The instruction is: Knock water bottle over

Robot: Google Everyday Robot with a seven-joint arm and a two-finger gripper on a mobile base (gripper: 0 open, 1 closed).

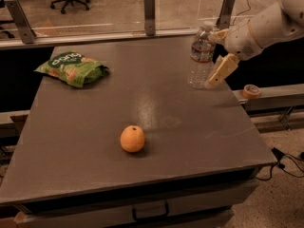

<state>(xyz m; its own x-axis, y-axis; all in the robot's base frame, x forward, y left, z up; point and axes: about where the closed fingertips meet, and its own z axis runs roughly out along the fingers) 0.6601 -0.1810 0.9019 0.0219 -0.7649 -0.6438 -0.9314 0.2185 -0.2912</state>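
Note:
The water bottle is clear ribbed plastic with a white cap and a red, white and blue label. It stands upright near the far right corner of the dark grey table. My gripper comes in from the right on a white arm and sits right beside the bottle's right side, its cream fingers pointing down toward the tabletop. It looks to be touching or almost touching the bottle.
An orange lies near the table's front middle. A green chip bag lies at the far left. A tape roll sits on a ledge right of the table. A glass barrier with metal posts runs behind.

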